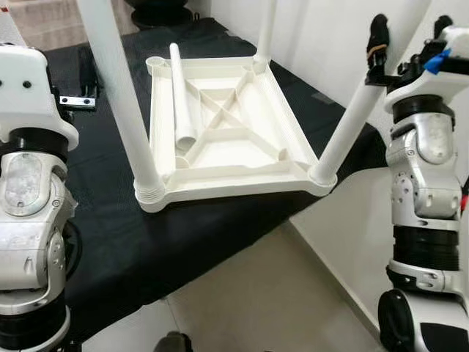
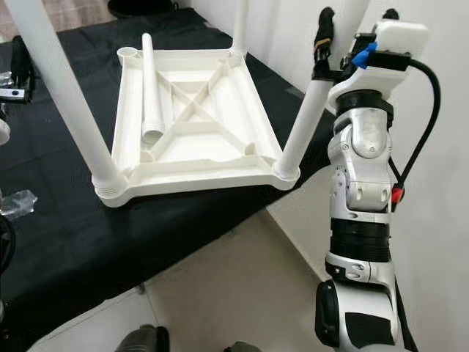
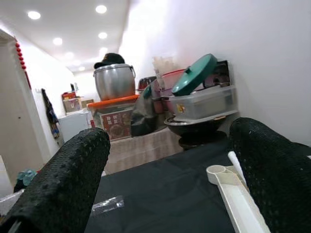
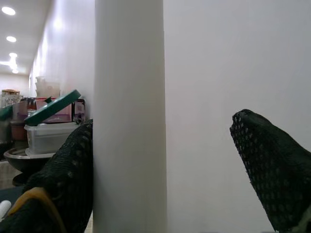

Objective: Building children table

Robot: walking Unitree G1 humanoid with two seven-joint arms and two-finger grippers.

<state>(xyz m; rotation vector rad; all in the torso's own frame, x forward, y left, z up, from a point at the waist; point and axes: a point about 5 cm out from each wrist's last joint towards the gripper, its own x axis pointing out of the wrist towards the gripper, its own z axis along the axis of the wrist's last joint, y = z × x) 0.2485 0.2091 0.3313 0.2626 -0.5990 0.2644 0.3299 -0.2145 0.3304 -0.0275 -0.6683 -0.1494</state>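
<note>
The white plastic tabletop lies upside down on a black cloth spread over a table, its ribbed underside facing up with diagonal braces crossing in the middle. Three white legs stand in its corner sockets: the near-left leg rises steeply past the top of the head view, the far-right leg stands at the back corner, and the near-right leg leans slightly outward from its socket at the corner closest to the wall. The far-left socket holds no leg; a fourth leg lies loose inside the tray of the tabletop, along its left side, one end near that open socket. The right gripper is raised beside the near-right leg, up near its upper part; in the right wrist view one black finger touches the side of the leg while the other finger stands well apart from it, so the fingers are spread around the leg rather than pinching it. The left gripper is held well above the black cloth to the left of the tabletop, its two fingers spread wide with nothing between them. At the far end of the cloth, stacked plastic storage boxes and a large metal pot stand against the white wall.
</note>
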